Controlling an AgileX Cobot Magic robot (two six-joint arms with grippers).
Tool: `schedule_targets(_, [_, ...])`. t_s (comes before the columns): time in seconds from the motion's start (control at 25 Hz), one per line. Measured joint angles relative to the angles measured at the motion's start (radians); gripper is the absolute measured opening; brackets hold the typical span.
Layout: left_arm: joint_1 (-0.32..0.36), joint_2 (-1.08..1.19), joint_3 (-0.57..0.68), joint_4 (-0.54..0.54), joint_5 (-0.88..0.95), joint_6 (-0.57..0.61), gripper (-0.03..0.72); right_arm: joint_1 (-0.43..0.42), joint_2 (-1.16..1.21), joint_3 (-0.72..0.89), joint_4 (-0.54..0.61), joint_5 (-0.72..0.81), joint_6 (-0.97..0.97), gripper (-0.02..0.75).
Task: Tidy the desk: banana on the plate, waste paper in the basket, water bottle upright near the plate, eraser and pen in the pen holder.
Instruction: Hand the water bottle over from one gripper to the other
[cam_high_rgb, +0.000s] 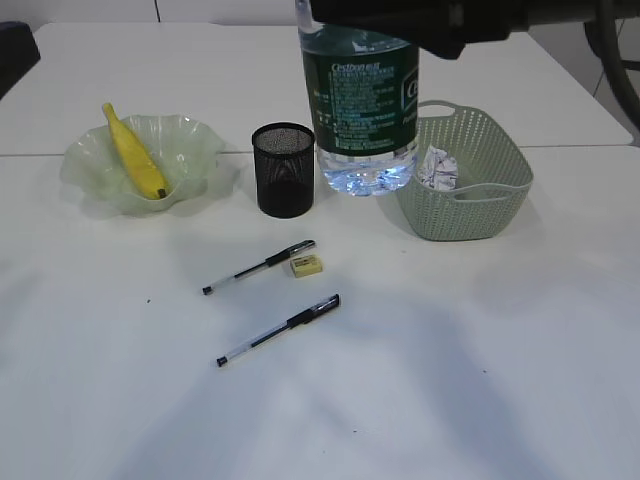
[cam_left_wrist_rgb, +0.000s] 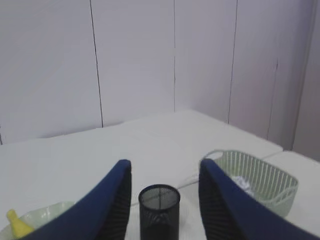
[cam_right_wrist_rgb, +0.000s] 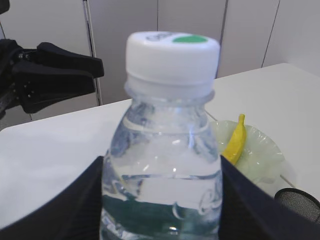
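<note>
right gripper (cam_right_wrist_rgb: 162, 200): clamps water bottle (cam_high_rgb: 360, 110) upright, off the desk (cam_high_rgb: 450, 380) | left gripper (cam_left_wrist_rgb: 165, 200): jaws apart, empty, pen holder (cam_left_wrist_rgb: 159, 212) beyond its fingertips

right pincer (cam_right_wrist_rgb: 161, 200) clamped, left pincer (cam_left_wrist_rgb: 165, 200) parted

dark blue, smooth curved jaws; black arm (cam_high_rgb: 470, 20) housing.

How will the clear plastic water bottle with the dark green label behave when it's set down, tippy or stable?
The clear plastic water bottle with the dark green label looks nearly full, so probably heavy for its size and fairly stable upright. It is tall for its base, so a tilted landing might tip it. Smooth wet-looking plastic between the right gripper fingers could slip.
</note>
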Motion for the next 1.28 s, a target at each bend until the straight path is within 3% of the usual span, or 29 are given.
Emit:
schedule_targets(0.08, [0.0,0.006,0.0,0.051,-0.005,-0.073,0.318,0.0,0.0,0.0,0.007,0.0,-0.004,0.428])
schedule_targets(0.32, [-0.004,0.068,0.0,0.408,-0.062,-0.252,0.383,0.0,0.0,0.0,0.058,0.0,-0.009,0.427])
schedule_targets(0.64, [-0.004,0.206,-0.002,0.495,-0.3,-0.489,0.547,0.0,0.0,0.0,0.067,0.016,-0.023,0.427])
schedule_targets(0.8, [-0.004,0.251,-0.027,0.648,-0.314,-0.587,0.594,0.0,0.0,0.0,0.067,0.049,-0.034,0.427])
schedule_targets(0.96, [-0.004,0.27,-0.048,0.739,-0.348,-0.704,0.605,0.0,0.0,0.0,0.067,0.079,-0.036,0.427])
schedule_targets(1.28, [-0.004,0.286,-0.051,0.811,-0.456,-0.796,0.599,0.0,0.0,0.0,0.047,0.141,-0.036,0.426])
